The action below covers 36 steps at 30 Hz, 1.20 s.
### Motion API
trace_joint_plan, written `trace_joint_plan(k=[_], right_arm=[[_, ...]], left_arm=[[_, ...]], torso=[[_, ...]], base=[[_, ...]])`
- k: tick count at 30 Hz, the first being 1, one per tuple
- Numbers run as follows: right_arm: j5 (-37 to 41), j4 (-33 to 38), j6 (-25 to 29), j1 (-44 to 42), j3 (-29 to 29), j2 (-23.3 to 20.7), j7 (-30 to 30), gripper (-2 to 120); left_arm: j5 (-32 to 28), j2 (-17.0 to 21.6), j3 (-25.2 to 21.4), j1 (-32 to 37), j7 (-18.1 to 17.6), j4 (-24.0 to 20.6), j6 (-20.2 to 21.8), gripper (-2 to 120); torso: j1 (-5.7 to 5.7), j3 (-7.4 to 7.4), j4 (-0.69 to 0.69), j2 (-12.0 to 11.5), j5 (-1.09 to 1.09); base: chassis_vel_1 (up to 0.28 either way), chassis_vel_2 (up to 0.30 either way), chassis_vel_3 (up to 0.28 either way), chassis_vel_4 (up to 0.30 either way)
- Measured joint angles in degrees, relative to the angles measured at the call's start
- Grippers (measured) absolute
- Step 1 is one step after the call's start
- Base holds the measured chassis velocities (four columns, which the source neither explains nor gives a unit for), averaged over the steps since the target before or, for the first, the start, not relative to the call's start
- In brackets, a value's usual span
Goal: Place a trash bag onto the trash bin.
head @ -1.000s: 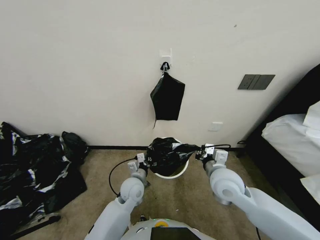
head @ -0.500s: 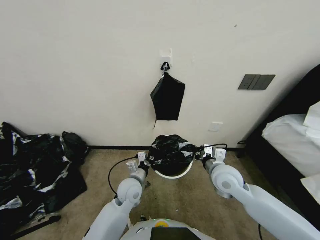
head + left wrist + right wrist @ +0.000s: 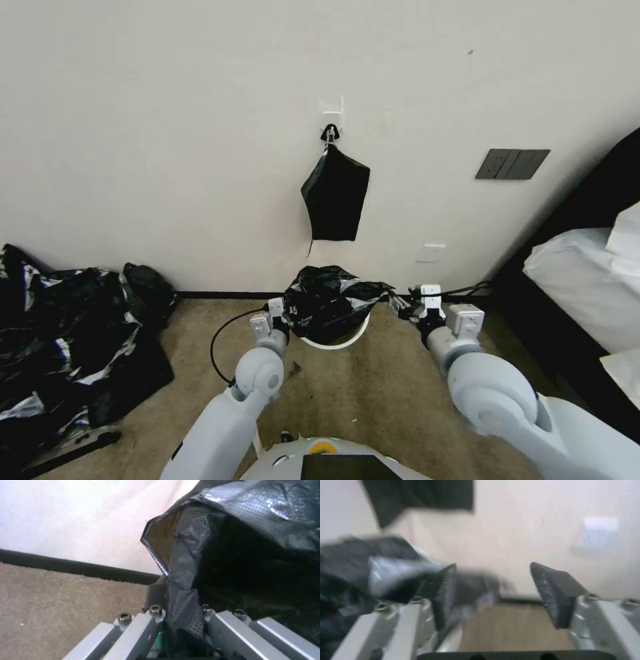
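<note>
One trash bag (image 3: 331, 300), glossy and crumpled, lies sideways over the trash bin (image 3: 337, 341); left gripper (image 3: 178, 620) fingers clamp its edge, right gripper (image 3: 500, 595) fingers are apart.

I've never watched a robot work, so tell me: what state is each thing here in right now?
Trash bag: crumpled, draped over the bin's top.
Bin: upright on the carpet, mostly covered by the bag.
Left gripper: shut on the bag's edge.
Right gripper: open, beside the bag.
Hanging bag: on its wall hook.
</note>
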Motion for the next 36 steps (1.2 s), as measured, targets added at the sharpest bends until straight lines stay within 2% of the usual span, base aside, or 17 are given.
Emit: trace_joint_plan(k=[1, 2, 5, 6, 9, 10, 12, 13, 14, 17, 20, 21, 23, 29, 31, 33, 36], right_arm=[[-2.40, 0.09, 0.26, 1.31, -0.95, -0.70, -2.84, 67], [-2.40, 0.09, 0.26, 1.31, -0.95, -0.70, -2.84, 67], [-8.93, -1.57, -0.39, 11.38, -8.60, -2.07, -16.14, 82], [-8.93, -1.57, -0.39, 11.38, -8.60, -2.07, -16.14, 82], [-11.60, -4.54, -4.17, 20.09, -15.99, -1.27, -22.98, 95], [-11.60, -4.54, -4.17, 20.09, -15.99, -1.27, -22.98, 95], [-13.95, -6.69, -8.59, 26.16, -23.09, 0.32, -25.14, 98], [-13.95, -6.69, -8.59, 26.16, -23.09, 0.32, -25.14, 98], [-15.28, -7.65, -10.83, 28.76, -26.77, 1.17, -25.69, 99], [-15.72, -8.54, -14.00, 31.38, -30.12, 2.41, -24.98, 98], [-15.87, -10.68, -17.93, 35.11, -34.74, 4.49, -22.46, 87], [-15.87, -10.68, -17.93, 35.11, -34.74, 4.49, -22.46, 87], [-16.17, -11.29, -18.88, 35.84, -35.75, 5.40, -20.65, 78], [-17.98, -11.49, -18.29, 36.44, -36.93, 5.71, -18.17, 54], [-18.63, -11.48, -17.70, 36.44, -37.06, 5.63, -17.95, 51], [-19.91, -11.61, -16.40, 36.33, -37.21, 5.41, -17.77, 39], [-20.71, -11.94, -15.55, 36.15, -37.22, 5.33, -17.58, 31]], left_arm=[[0.76, 0.34, 0.07, 0.06, 0.32, -0.08, 0.00, 2], [0.76, 0.34, 0.07, 0.06, 0.32, -0.08, 0.00, 2], [5.66, 1.78, 0.56, 0.47, 2.68, -0.36, -0.50, 2], [5.66, 1.78, 0.56, 0.47, 2.68, -0.36, -0.50, 2], [11.06, 2.63, 0.84, 0.67, 4.67, -0.37, -1.59, 2], [11.06, 2.63, 0.84, 0.67, 4.67, -0.37, -1.59, 2], [14.54, 3.34, 1.03, 0.78, 5.88, -0.80, -2.10, 2], [14.54, 3.34, 1.03, 0.78, 5.88, -0.80, -2.10, 2], [16.32, 3.65, 1.06, 0.82, 6.41, -1.08, -2.43, 2], [17.90, 3.82, 1.16, 0.86, 6.97, -1.32, -2.77, 2], [19.64, 3.90, 1.17, 1.21, 7.69, -2.21, -3.09, 2], [19.64, 3.90, 1.17, 1.21, 7.69, -2.21, -3.09, 2], [19.80, 3.97, 1.14, 1.45, 7.88, -2.65, -3.10, 2], [19.75, 3.99, 0.95, 1.76, 8.13, -3.01, -3.03, 2], [19.70, 4.02, 0.92, 1.79, 8.18, -3.02, -2.99, 2], [19.60, 4.08, 0.89, 1.85, 8.43, -3.01, -2.87, 2], [19.51, 3.98, 0.90, 1.91, 8.68, -3.01, -2.80, 2]], torso=[[0.00, 0.00, 0.02, 0.00, 0.00], [0.00, 0.00, 0.02, 0.00, 0.00], [0.00, 0.00, 0.05, 0.00, -0.03], [0.00, 0.00, 0.05, 0.00, -0.03], [0.00, 0.00, 0.05, 0.00, 0.00], [0.00, 0.00, 0.05, 0.00, 0.00], [0.00, 0.00, 0.04, 0.00, -0.01], [0.00, 0.00, 0.04, 0.00, -0.01], [0.00, 0.00, 0.02, 0.00, 0.00], [0.00, 0.00, 0.02, 0.00, -0.01], [0.00, 0.00, 0.03, 0.00, -0.01], [0.00, 0.00, 0.03, 0.00, -0.01], [0.00, 0.00, 0.03, 0.00, -0.01], [0.00, 0.00, 0.02, 0.00, -0.01], [0.00, 0.00, 0.02, 0.00, -0.01], [0.00, 0.00, 0.02, 0.00, -0.01], [0.00, 0.00, 0.02, 0.00, 0.00]], base=[[0.000, 0.000, 0.000, 0.000], [0.000, 0.000, 0.000, 0.000], [0.000, 0.000, 0.000, 0.000], [0.000, 0.000, 0.000, 0.000], [0.000, 0.000, 0.000, 0.000], [0.000, 0.000, 0.000, 0.000], [0.000, 0.000, 0.000, 0.000], [0.000, 0.000, 0.000, 0.000], [0.000, 0.000, 0.000, 0.000], [0.000, 0.000, 0.000, 0.000], [0.000, 0.000, 0.000, 0.000], [0.000, 0.000, 0.000, 0.000], [0.000, 0.000, 0.000, 0.000], [0.000, 0.000, 0.000, 0.000], [0.000, 0.000, 0.000, 0.000], [0.000, 0.000, 0.000, 0.000], [0.000, 0.000, 0.000, 0.000]])
